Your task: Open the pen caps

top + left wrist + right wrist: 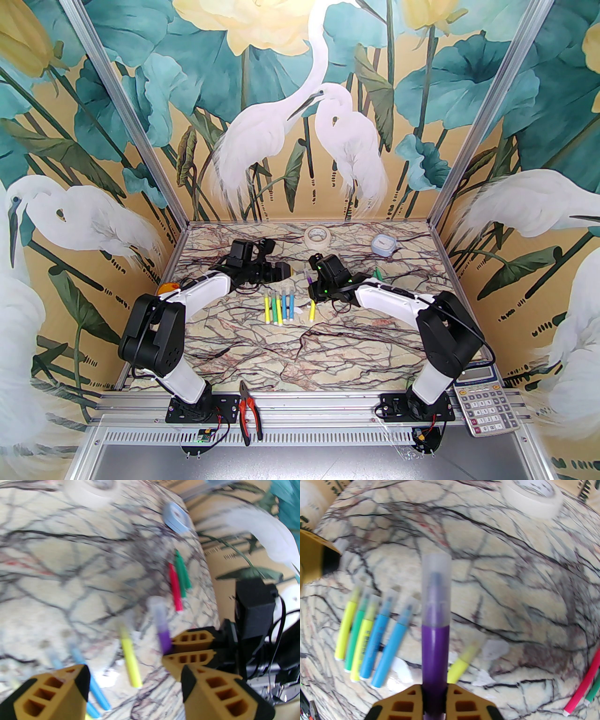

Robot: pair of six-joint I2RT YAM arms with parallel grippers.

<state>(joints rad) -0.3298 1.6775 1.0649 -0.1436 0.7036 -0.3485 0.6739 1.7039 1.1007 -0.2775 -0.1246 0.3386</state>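
Closest to the right wrist lens, the right pincer is clamped tight on the lower body of the purple marker, and I read that low grip as deliberate: it leaves the pale translucent cap sticking out free, fully seated on the tip, with nothing of mine covering it. From the left wrist camera, the left pincer has its fingers spread apart with nothing between them, aimed toward that raised capped end but not touching it, so my judgement is that it is lined up to take the cap while the right side braces the body. Below on the tabletop, the row of yellow, green and blue markers lies side by side with caps on, one lone yellow marker just beside them, and one red and two green markers well apart to the right. Blur makes the finer alignment hard to judge.
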